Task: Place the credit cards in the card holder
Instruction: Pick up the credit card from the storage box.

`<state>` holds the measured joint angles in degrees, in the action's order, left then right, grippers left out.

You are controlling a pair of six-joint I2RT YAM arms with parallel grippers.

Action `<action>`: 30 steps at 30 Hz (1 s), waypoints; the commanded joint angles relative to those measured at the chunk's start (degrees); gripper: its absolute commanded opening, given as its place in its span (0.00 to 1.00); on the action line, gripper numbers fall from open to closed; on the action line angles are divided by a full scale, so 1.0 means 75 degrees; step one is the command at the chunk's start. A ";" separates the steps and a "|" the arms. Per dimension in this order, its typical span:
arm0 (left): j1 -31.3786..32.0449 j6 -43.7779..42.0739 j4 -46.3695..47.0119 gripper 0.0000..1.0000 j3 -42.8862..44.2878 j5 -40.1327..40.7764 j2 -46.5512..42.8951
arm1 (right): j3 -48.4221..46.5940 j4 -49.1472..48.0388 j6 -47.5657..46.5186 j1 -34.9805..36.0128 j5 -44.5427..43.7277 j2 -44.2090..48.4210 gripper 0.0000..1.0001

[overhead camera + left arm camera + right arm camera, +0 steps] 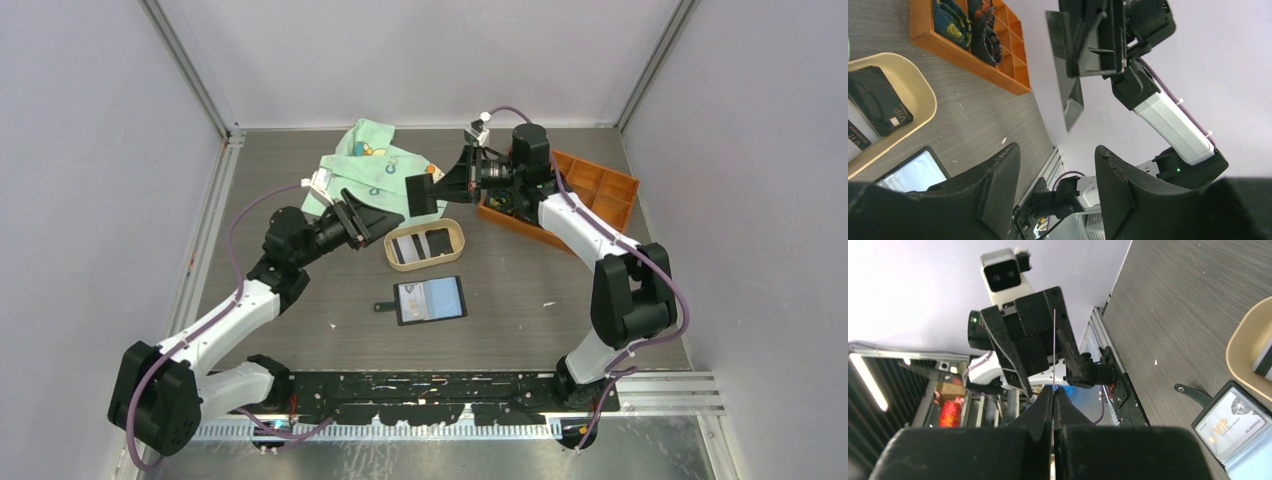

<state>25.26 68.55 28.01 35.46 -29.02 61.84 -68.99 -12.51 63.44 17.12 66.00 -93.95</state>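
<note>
Facing the spread left end effector, right one clamps a card near tray.

Grey wood-grain tabletop, 3 pale lilac walls w/ alu corner posts, metal rail near edge.

Left fingers spread apart, right fingers pinched closed (both arms raised)

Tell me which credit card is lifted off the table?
The black card pinched by the right gripper, in the air; the other cards lie flat in the tan tray or the card holder.
</note>
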 commanded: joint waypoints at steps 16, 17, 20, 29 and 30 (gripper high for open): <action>0.0851 -0.1392 0.0803 0.00 0.0632 -0.0263 0.0479 | -0.0189 0.2850 -0.5162 0.0441 0.0171 0.1631 0.44; 0.0851 -0.1718 0.0726 0.00 0.0543 -0.0459 0.0427 | -0.0213 0.3360 -0.5870 0.0417 0.0126 0.1761 0.51; 0.0851 -0.2374 0.0830 0.00 0.0232 -0.1089 0.0378 | 0.0129 0.3599 -0.6726 0.0400 0.0252 0.2078 0.60; 0.1075 -0.2999 0.1318 0.00 -0.0152 -0.1990 0.0594 | 0.1062 0.2395 -0.7076 0.0444 0.0840 0.2120 0.59; 0.1102 -0.3120 0.1325 0.00 -0.0191 -0.1985 0.0601 | 0.1085 0.2420 -0.7151 0.0447 0.0878 0.2115 0.59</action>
<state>32.40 50.22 32.77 34.33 -40.32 66.30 -61.52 8.60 14.98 20.40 69.56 -78.43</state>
